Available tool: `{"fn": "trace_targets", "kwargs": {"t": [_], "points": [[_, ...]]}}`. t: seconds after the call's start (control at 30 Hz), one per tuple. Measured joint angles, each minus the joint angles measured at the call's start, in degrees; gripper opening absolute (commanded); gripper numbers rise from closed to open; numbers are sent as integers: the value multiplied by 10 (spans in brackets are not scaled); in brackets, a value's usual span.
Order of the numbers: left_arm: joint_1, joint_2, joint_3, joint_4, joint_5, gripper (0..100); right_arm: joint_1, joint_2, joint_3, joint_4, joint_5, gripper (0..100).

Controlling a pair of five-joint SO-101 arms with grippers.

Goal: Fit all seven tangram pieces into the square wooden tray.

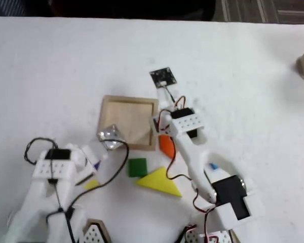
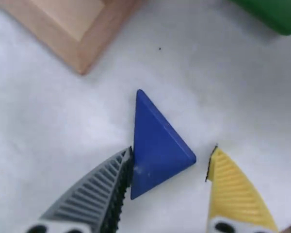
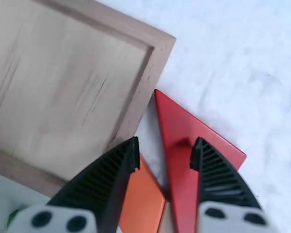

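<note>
NOW: your left pincer [image 2: 169, 155] is open and holds nothing, grey finger [image 2: 102, 189] touching the small blue triangle piece [image 2: 155, 145] on the white tabletop [image 2: 48, 136], near the square wooden tray [image 2: 87, 46] | ADVICE: bring the yellow finger [image 2: 230, 184] against the piece's far point, then close slowly.

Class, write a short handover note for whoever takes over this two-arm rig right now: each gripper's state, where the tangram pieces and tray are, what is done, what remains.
Left gripper: open, straddling the blue triangle, with one finger touching its edge; nothing gripped.
Right gripper: open, above the red triangle and orange piece, both just outside the wooden tray.
Loose on the table near the tray: green square, large yellow triangle.
Done: nothing; the tray floor that shows is bare.
Left: fit every piece in.
</note>
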State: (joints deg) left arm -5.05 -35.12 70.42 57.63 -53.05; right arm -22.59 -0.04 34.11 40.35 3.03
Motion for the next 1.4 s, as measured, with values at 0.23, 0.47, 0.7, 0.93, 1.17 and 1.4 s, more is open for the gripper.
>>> {"fn": "trace_targets", "kwargs": {"t": [0.23,0.47,0.7,0.93,1.17,1.4], "points": [[1,87,-42,-2,0,166,0,0,0,0,0,176],[2,91,-45,7,1,158,0,0,0,0,0,176],[2,91,-45,7,16,159,0,0,0,0,0,176],[2,91,-116,54,158,161,0,0,0,0,0,176],[2,91,-178,132,253,162,0,0,0,0,0,176],[2,91,-245,144,325,162,4,0,0,0,0,176]]}}
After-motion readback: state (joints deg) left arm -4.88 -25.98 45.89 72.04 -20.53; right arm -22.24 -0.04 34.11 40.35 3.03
